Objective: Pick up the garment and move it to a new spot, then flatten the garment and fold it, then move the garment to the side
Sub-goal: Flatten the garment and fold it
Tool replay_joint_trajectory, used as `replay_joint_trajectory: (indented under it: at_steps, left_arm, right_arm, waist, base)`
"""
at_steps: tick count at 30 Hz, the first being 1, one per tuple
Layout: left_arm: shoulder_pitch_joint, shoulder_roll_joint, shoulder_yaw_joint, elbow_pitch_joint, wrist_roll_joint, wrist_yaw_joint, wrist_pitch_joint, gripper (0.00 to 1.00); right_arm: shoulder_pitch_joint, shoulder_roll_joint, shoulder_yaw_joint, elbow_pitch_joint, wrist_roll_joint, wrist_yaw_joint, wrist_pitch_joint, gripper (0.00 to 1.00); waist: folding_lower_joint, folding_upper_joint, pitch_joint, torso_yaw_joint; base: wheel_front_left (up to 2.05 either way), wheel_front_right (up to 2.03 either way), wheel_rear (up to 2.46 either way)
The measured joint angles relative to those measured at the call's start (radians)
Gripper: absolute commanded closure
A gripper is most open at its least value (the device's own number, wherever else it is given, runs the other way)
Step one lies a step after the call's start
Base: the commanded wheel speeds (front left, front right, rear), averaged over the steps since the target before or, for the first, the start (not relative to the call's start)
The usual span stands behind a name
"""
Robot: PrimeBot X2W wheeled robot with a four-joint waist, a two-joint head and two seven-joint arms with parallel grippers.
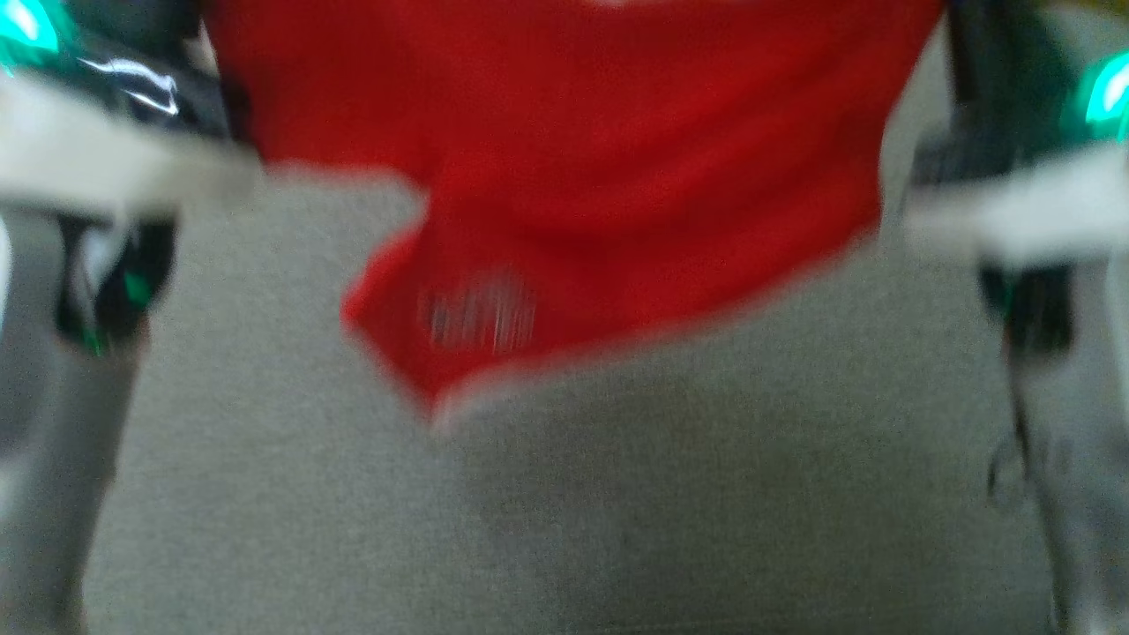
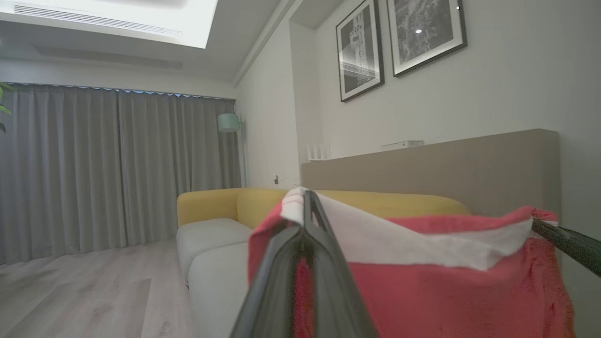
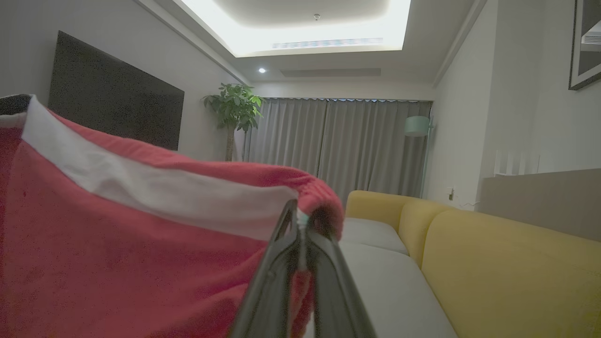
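two grippers up, both pinched on the garment. left gripper: fingers pressed together, white band and red cloth caught at the tips. right gripper: also closed, on the other end of that band, cloth bunched over the tips. (the right one's finger pokes in at the right edge of the left wrist view, on the far corner.) garment hangs in the air between them, top edge sagging a bit, body dropping toward the grey surface below. lowest corner sits left of centre in the head view; too blurred to tell if it touches the surface. sofa behind in both wrist views.

step, my guess: carrying to the new spot, flattening not yet done.

risks: both holds are thin tip pinches on an edge, so a quick swing or spreading the arms too far could strip the band out of one side and leave it dangling from one gripper. hem hangs uneven, so lowering straight down likely tucks the low corner under and leaves a fold to fix. slack top edge may land wrinkled unless tensioned first.
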Motion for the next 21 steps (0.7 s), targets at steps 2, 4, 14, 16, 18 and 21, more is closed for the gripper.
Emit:
replay_joint_trajectory:
  at_steps: [2,4,14,16,18,21]
  left_arm:
    - [-0.097,-0.025,0.008,0.092,-0.002,-0.003,-0.032,1.0]
    - [-0.202,-0.049,0.008,0.188,0.009,-0.005,-0.084,1.0]
    - [-0.406,-0.142,-0.063,0.458,0.033,-0.022,-0.302,1.0]
    - [-0.354,-0.161,-0.069,0.476,-0.022,-0.022,-0.322,1.0]
    - [-0.281,-0.162,-0.091,0.479,-0.068,-0.022,-0.33,1.0]
    - [-0.158,-0.146,-0.134,0.464,-0.101,-0.022,-0.356,1.0]
  right_arm:
    - [-0.165,0.007,-0.004,0.129,-0.001,0.0,-0.017,1.0]
    - [-0.317,0.02,-0.009,0.244,-0.024,0.0,-0.054,1.0]
    - [-0.562,0.116,0.03,0.6,-0.148,0.0,-0.213,1.0]
    - [-0.541,0.117,0.067,0.639,-0.168,0.0,-0.218,1.0]
    - [-0.505,0.119,0.103,0.671,-0.181,0.0,-0.225,1.0]
    - [-0.422,0.125,0.131,0.692,-0.171,0.0,-0.226,1.0]
  waist:
    - [0.0001,0.0,0.046,-0.005]
    - [0.0003,0.0,0.091,-0.007]
    - [0.0001,-0.0001,0.268,0.002]
    - [0.0001,-0.0001,0.292,0.01]
    - [0.0,-0.0001,0.312,0.018]
    - [0.0001,-0.0001,0.323,0.033]
  base:
    - [0.0,0.0,0.0]
    - [0.0,0.0,0.0]
    - [0.0,0.0,0.0]
    - [0.0,0.0,0.0]
    - [0.0,0.0,0.0]
    - [0.0,0.0,0.0]
